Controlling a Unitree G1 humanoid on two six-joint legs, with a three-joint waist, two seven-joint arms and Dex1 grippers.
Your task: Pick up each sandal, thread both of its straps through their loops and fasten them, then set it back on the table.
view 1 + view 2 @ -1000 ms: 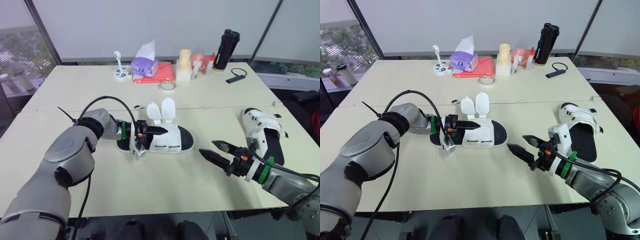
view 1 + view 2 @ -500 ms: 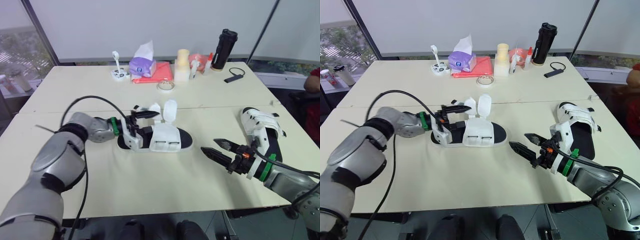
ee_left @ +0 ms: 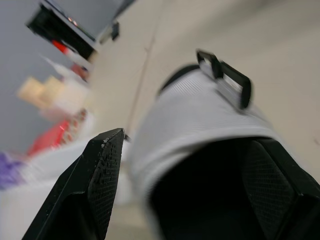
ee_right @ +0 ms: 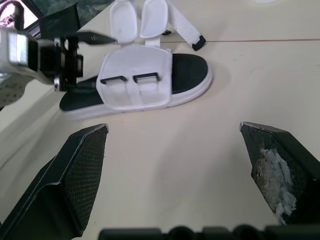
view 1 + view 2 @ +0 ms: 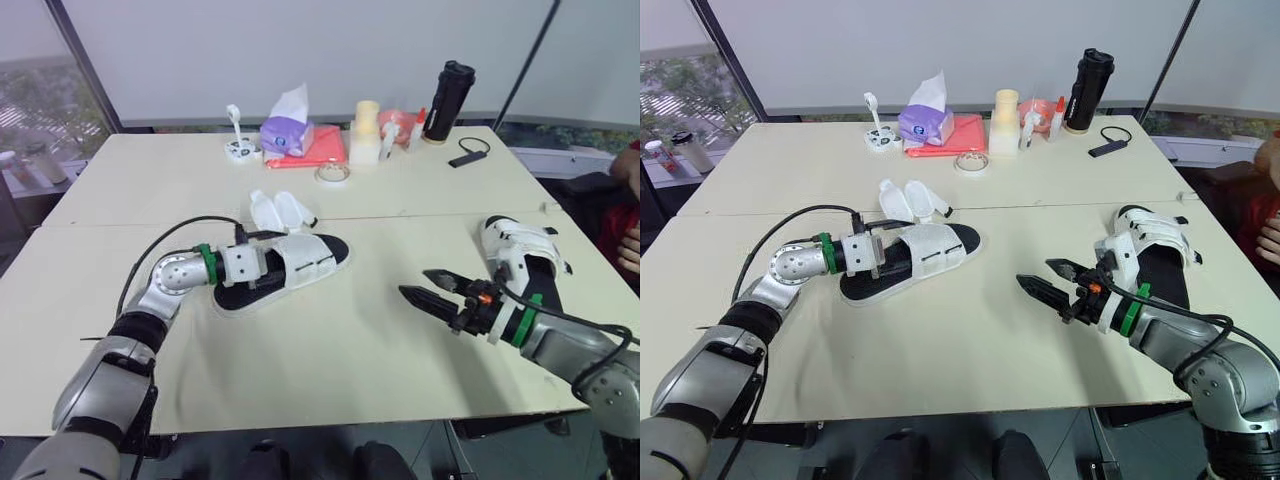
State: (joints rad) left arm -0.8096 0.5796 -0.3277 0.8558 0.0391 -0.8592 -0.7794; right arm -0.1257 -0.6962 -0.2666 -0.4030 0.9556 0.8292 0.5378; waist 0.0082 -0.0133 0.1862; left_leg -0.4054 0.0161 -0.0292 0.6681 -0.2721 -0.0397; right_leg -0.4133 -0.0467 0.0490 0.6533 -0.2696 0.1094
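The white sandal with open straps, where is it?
The sandal lies on the table, left of centre in the left eye view, heel by the left gripper, loose straps pointing toward the back of the table.

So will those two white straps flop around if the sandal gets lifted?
Probably yes: the straps lie unthreaded, splayed flat on the table beyond the sandal. The sole looks thick and flat, so it likely stays stiff.
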